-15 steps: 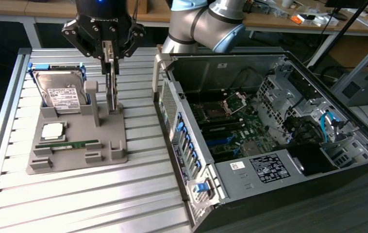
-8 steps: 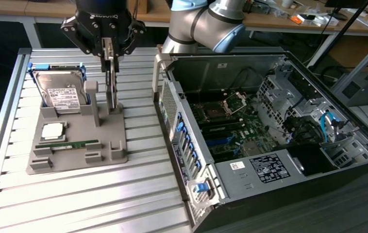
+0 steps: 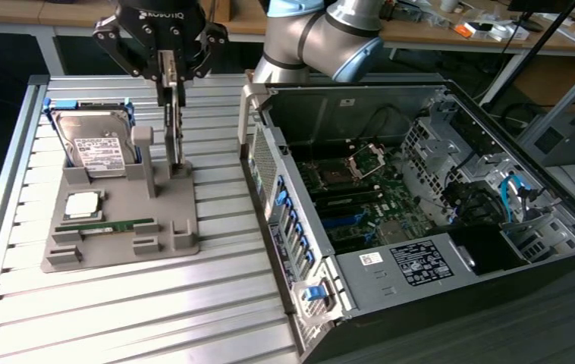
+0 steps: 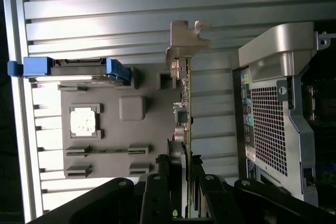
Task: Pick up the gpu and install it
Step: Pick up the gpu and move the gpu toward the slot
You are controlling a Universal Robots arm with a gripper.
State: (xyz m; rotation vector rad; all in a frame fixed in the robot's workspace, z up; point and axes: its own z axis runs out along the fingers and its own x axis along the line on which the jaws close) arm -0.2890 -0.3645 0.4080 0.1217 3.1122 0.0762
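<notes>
On the slatted metal table [image 3: 115, 311], toward the exterior view's left, a grey holder plate [image 3: 171, 243] carries the loose parts. The gpu [image 3: 176, 140] stands on edge in an upright slot at the plate's far side, its lower edge down in the slot. The gripper [image 3: 173, 102] comes down from above with "ROBOTIQ" printed on its black body. Its fingers are drawn in against the two faces of the card's upper part, so the jaws stand partly open and closed on the card. Just beside the card, toward the exterior view's left, a hard drive [image 3: 95, 148] leans in blue rails; its white label carries print too small to read. Nearer the camera lie a square processor [image 3: 82, 203] and a narrow green RAM stick [image 3: 105, 225]. An open computer case [image 3: 267, 114] fills the exterior view's right, motherboard [image 3: 369, 197] exposed. A black label [image 3: 421, 262] and a small white sticker [image 3: 371, 258] sit on the case interior; neither can be read.

From the wrist view, the gpu [image 4: 185, 103] appears edge-on, its silvery bracket at the far end. The gripper [image 4: 185, 156] has one of its fingers [image 4: 176, 161] pressed on each side of the card. The holder plate [image 4: 147, 129] shows the processor [image 4: 84, 120], the RAM stick [image 4: 105, 151] and the hard drive [image 4: 73, 69]. The computer case [image 4: 268, 124] presents a perforated panel, and the table [image 4: 131, 3] lies beyond.
</notes>
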